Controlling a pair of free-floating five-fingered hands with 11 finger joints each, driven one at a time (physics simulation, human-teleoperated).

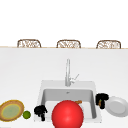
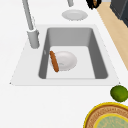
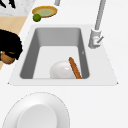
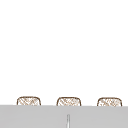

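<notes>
Rt hand (image 1: 102,99), lower right of front view by the sink's (image 1: 42,86) right edge, fingers curled round a small brown item (image 3: 7,57); looks roundish, so no clear long axis, and its type can't be told. In the right side view it sits at the hand's lower edge, mid-left of frame.

Sink basin: white bowl (image 3: 62,70) w/ long brown sausage-like piece (image 3: 74,67) leaning on its rim, long axis running side-to-side.

White plate (image 1: 117,106) on counter just right of rt hand.

Left hand (image 1: 40,110) lower left, fingers curled, holding nothing, near lime (image 1: 26,114) and yellow-rimmed plate (image 1: 11,110).

Red ball (image 1: 67,114) at bottom centre.
</notes>
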